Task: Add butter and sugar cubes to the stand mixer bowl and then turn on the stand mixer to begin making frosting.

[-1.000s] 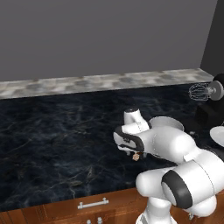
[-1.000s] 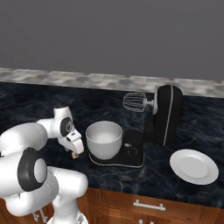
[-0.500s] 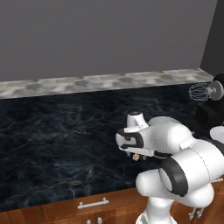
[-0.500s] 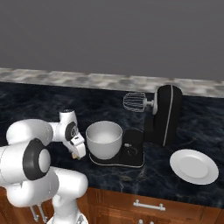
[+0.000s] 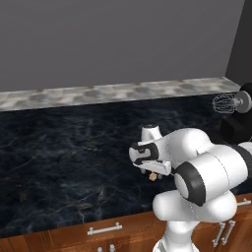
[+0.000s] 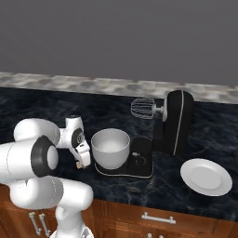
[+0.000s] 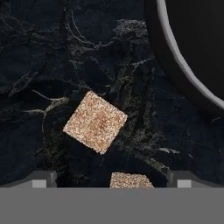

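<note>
Change: the gripper [image 6: 82, 162] has shifted slightly beside the stand mixer bowl [image 6: 110, 148]; judged, a pickup is near.
Sugar cubes: two brown grainy squares, one [image 7: 95, 122] central, one [image 7: 131, 180] at 6 o'clock.
Jaws: spread around the lower cube; contact unclear.
Bowl: smooth grey-white, on the stand mixer [image 6: 173, 124].
Counter [image 5: 59, 147]: dark veined marble.

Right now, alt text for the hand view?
A brown sugar cube lies on the black marble counter, with a second cube at the bottom between the end effector's fingertips. The stand mixer base's grey edge curves across the upper right.
</note>
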